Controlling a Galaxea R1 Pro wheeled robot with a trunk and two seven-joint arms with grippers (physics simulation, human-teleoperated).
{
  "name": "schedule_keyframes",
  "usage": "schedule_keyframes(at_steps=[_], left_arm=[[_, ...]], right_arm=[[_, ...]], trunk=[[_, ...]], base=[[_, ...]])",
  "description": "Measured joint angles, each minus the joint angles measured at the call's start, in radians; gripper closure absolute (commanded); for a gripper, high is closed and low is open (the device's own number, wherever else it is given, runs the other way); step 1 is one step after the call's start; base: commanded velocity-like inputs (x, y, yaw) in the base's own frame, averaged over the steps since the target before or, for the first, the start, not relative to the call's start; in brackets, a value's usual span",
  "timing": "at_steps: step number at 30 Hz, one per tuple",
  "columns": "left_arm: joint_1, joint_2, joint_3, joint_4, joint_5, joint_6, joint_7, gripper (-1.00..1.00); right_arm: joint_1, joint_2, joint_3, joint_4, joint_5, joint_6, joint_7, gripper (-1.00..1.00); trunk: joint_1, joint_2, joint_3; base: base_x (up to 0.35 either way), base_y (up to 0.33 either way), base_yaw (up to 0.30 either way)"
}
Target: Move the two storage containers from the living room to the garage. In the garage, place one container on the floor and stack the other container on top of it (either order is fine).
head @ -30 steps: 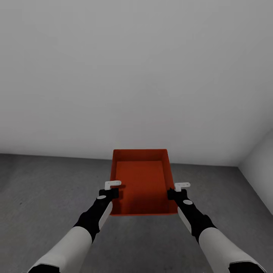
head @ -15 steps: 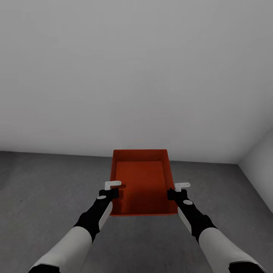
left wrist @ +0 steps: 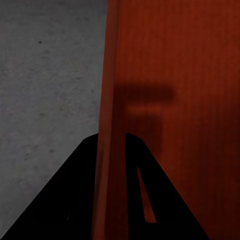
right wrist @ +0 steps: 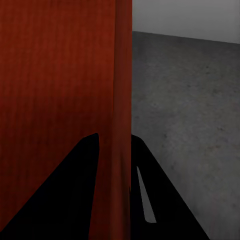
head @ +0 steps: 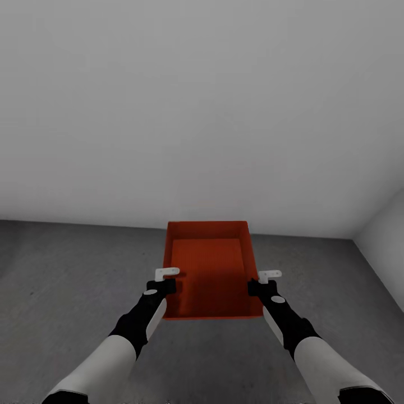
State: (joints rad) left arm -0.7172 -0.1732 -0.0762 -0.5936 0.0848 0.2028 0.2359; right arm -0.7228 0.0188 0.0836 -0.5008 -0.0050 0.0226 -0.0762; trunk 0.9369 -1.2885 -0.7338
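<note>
One orange-red storage container (head: 209, 269) hangs in front of me above the dark grey concrete floor (head: 67, 280), held level between both arms. My left gripper (head: 164, 283) is shut on its left wall, and that wall (left wrist: 107, 150) runs between the black fingers in the left wrist view. On the opposite side, my right gripper (head: 259, 285) is shut on the right wall (right wrist: 122, 150), which passes between its fingers too. The bin is empty inside.
A plain white wall (head: 202, 112) rises straight ahead and meets the floor just beyond the container. A second white wall (head: 387, 252) forms a corner at the right. Bare concrete floor spreads to the left and below the bin.
The wall-floor line has risen very slightly in the picture, so the camera shifted a touch. Arms and container keep the same pose.
</note>
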Motion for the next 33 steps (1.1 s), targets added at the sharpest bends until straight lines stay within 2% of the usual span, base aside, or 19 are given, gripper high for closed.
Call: schedule_keyframes(at_steps=[33], left_arm=[[0.0,0.0,0.0,0.0,0.0,0.0,0.0,1.0]], right_arm=[[0.0,0.0,0.0,0.0,0.0,0.0,0.0,1.0]], trunk=[[0.0,0.0,-0.053]], base=[[0.0,0.0,0.0]])
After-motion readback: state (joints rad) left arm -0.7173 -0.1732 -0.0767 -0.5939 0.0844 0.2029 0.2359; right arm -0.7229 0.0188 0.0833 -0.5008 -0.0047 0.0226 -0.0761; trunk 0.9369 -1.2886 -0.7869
